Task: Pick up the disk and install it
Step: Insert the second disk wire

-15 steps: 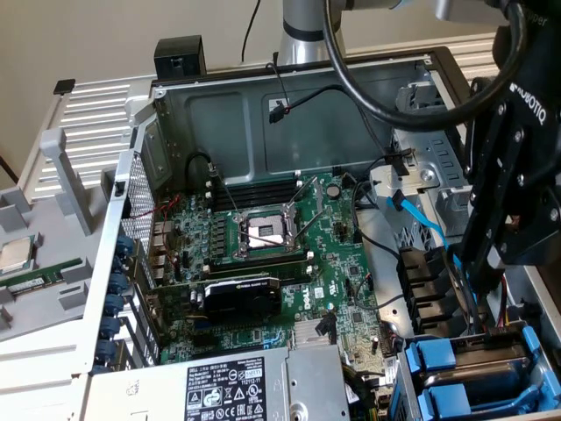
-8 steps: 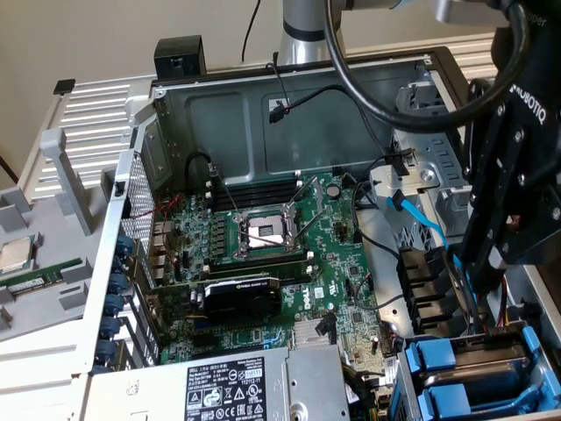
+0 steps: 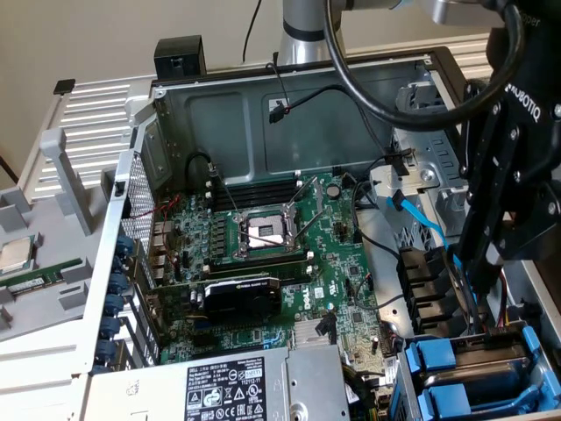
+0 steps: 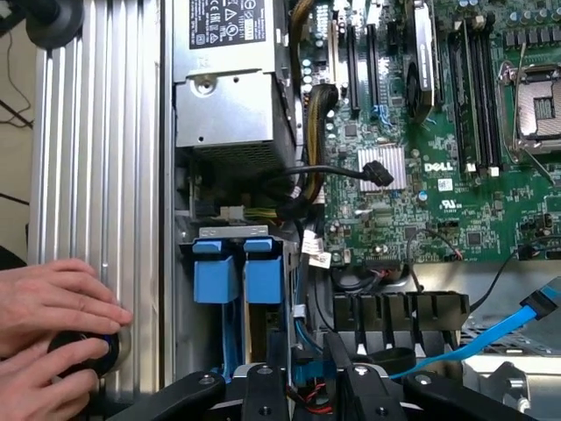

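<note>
Disk, identified by its blue carrier front, sits in the drive bay of the open computer case, at about 5 o'clock in the exterior view. A second blue carrier front lies just beside it in the same bay, toward 6 o'clock.

Gripper hangs directly over the bay at about 4 o'clock in the exterior view, its black fingers reaching down to the bay's rear edge. Whether the jaws are gripping anything cannot be told; the space between them is dark and cluttered with wires.

Motherboard occupies the case floor at centre, with an uncovered processor socket at its middle. Power supply box, labelled black and white, is at 6 o'clock, just beside the bay. A blue data cable runs loose near the gripper at 3 o'clock.

In the wrist view a person's two hands rest on a black knob at the ribbed metal table surface beside the case.
</note>
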Controlling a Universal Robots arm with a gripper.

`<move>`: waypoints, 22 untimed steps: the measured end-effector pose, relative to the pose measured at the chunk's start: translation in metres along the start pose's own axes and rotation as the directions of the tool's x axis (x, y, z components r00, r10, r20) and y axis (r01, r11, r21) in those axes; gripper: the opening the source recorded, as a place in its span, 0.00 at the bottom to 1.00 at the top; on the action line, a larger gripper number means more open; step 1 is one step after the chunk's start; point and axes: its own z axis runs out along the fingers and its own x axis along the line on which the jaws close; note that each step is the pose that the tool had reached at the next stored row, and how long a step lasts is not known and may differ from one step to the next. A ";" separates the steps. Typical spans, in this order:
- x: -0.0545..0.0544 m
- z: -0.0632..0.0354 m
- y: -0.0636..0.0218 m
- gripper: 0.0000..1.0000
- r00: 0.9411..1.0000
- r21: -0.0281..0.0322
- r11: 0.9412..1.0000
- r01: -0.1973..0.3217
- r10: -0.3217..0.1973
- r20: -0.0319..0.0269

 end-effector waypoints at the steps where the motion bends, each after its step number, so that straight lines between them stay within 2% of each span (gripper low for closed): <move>1: 0.000 0.0000 0.0000 0.31 1.000 0.000 1.000 0.000 0.000 -0.001; 20: 0.002 0.0044 -0.0005 0.31 1.000 0.001 1.000 0.002 -0.002 -0.002; 22: 0.002 0.0044 -0.0005 0.29 1.000 0.000 1.000 0.002 -0.002 -0.002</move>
